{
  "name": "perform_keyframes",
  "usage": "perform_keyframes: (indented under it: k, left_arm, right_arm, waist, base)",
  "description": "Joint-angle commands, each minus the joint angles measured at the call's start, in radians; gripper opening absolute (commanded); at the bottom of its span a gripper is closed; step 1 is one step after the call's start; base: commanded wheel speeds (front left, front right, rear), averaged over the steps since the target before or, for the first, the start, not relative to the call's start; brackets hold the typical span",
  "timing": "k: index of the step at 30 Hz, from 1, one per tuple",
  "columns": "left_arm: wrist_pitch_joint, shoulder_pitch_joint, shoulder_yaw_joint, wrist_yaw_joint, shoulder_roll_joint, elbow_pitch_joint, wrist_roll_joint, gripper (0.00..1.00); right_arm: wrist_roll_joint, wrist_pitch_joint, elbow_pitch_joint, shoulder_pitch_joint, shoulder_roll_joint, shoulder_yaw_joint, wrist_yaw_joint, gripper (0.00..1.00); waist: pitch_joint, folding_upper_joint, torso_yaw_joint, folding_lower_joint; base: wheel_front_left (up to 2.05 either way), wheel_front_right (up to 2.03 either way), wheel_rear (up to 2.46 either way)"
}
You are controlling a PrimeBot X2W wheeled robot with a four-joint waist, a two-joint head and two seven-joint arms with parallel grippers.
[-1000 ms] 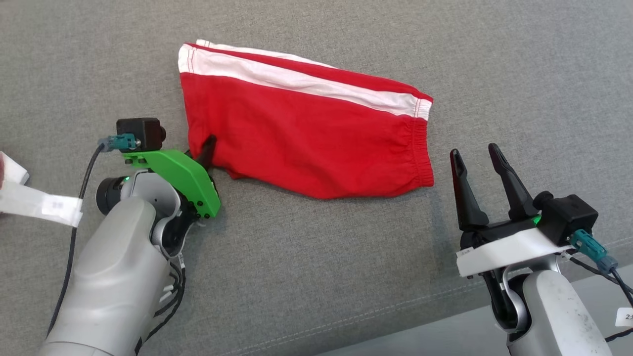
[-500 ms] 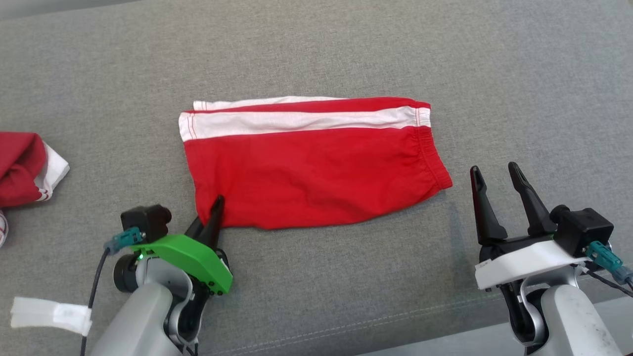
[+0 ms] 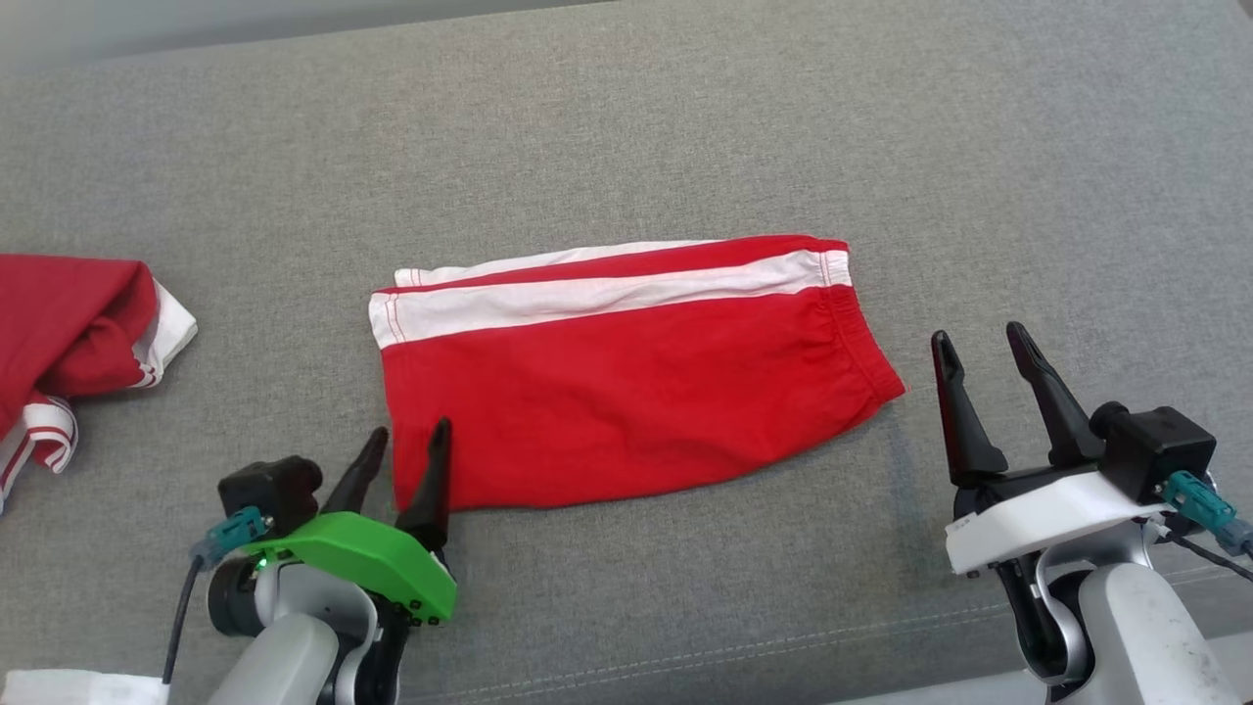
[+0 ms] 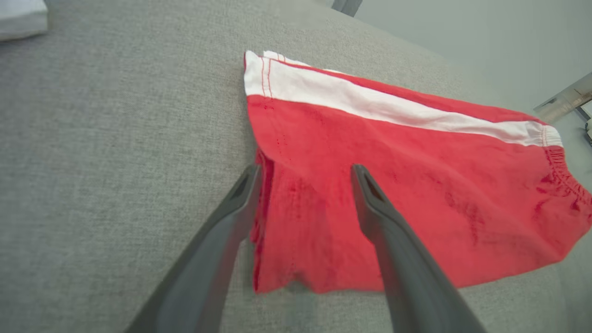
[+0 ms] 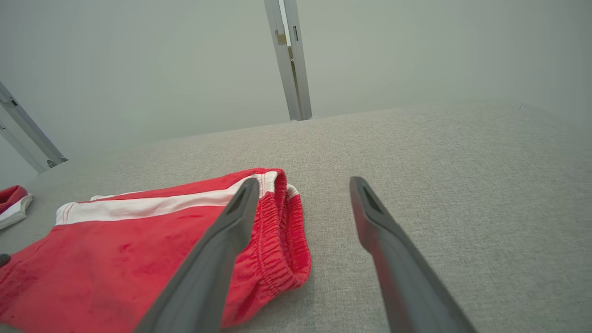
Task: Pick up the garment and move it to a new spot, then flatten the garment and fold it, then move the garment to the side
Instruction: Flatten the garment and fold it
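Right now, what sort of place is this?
Probably an indoor test room for garment folding: a broad grey upholstered surface, red shorts laid flat on it, and a bare pale wall with metal posts behind.

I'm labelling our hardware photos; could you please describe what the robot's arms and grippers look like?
Both arms are pale grey with two long, dark, tapering fingers each. The left gripper has a green wrist plate, the right gripper a white plate. Each carries a small black camera with a teal plug.
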Motion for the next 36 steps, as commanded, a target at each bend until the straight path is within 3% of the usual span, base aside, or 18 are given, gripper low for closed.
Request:
perform_keyframes:
  k: [1, 7, 18, 26, 36]
  left_arm:
    - [-0.03, 0.015, 0.018, 0.029, 0.026, -0.017, 0.029, 1.0]
    - [-0.117, -0.001, 0.074, 0.075, 0.059, -0.108, 0.084, 1.0]
    - [-0.152, -0.034, 0.239, 0.076, 0.059, -0.278, 0.225, 1.0]
    - [-0.151, 0.072, 0.371, 0.028, -0.001, -0.366, 0.361, 1.0]
    - [-0.151, 0.22, 0.408, -0.044, -0.044, -0.347, 0.509, 1.0]
  right_arm:
    - [0.008, 0.001, -0.001, 0.007, -0.003, -0.01, 0.0, 1.0]
    - [0.003, -0.008, 0.0, 0.002, 0.002, -0.027, 0.0, 1.0]
    - [-0.004, -0.019, 0.023, -0.022, 0.007, -0.029, 0.0, 1.0]
    - [-0.008, -0.024, 0.04, -0.003, 0.006, -0.03, 0.0, 1.0]
    - [-0.018, -0.01, 0.055, 0.048, 0.003, -0.041, 0.0, 1.0]
  waist:
    - [-0.008, 0.0, 0.0, 0.0]
    - [-0.026, 0.0, -0.001, 0.0]
    - [-0.07, 0.0, -0.002, 0.0]
    - [-0.123, 0.0, 0.008, 0.0]
    - [-0.191, 0.0, 0.029, 0.0]
  base:
    - [0.0, 0.0, 0.0]
    - [0.0, 0.0, 0.0]
    - [0.0, 0.0, 0.0]
    - [0.0, 0.0, 0.0]
    - [0.0, 0.0, 0.0]
